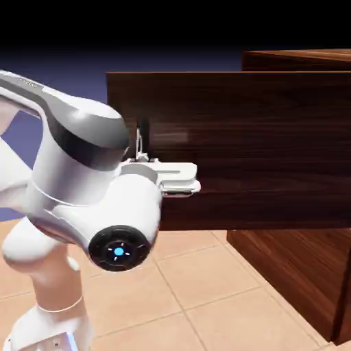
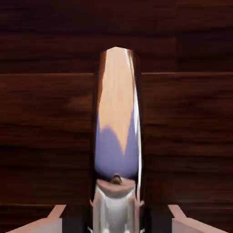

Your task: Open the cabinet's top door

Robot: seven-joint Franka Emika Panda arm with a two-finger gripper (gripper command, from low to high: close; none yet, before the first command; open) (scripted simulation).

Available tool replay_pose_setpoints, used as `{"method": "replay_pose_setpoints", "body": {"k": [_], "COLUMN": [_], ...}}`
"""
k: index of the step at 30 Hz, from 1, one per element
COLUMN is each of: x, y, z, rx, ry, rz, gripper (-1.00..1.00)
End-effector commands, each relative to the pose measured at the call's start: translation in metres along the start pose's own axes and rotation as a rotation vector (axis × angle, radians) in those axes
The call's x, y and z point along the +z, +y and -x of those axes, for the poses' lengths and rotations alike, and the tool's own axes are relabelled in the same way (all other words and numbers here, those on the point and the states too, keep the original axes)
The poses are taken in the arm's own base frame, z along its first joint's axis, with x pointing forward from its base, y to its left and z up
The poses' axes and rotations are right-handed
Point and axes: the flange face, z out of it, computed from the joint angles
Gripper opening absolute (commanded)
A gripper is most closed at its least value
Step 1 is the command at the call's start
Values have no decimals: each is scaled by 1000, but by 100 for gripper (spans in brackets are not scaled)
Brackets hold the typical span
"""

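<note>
The cabinet [image 1: 301,274] is a dark-brown wood-grain box at the exterior view's right. Its top door [image 1: 260,137] stands swung out from the body, its broad face turned toward the viewer. My gripper [image 1: 147,159] is at the door's free left edge, where a thin handle [image 1: 140,140] shows just above the white hand. In the hand view the handle [image 2: 116,113] is a glossy upright bar in the middle, large, against the dark wood. My gripper [image 2: 116,223] is open around it, with a finger tip [image 2: 48,223] at the bottom edge on either side.
The white arm [image 1: 82,178] fills the exterior view's left, with its wrist joint in front of the door's edge. A tan tiled floor [image 1: 206,295] lies below. The cabinet's lower front [image 1: 295,264] stays flush under the open door.
</note>
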Motion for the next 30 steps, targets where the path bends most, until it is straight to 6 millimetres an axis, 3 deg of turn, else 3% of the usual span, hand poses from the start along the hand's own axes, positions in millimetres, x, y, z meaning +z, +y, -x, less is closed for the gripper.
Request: {"method": "replay_pose_setpoints", "body": {"k": [1, 7, 13, 30], "x": [-8, -51, -78, -96], "y": [-2, -14, -24, -30], "z": [2, 14, 23, 31], "rx": [0, 0, 1, -1], "ry": [14, 83, 126, 160], "rz": [14, 83, 129, 158], "gripper": [-100, -100, -100, -100]}}
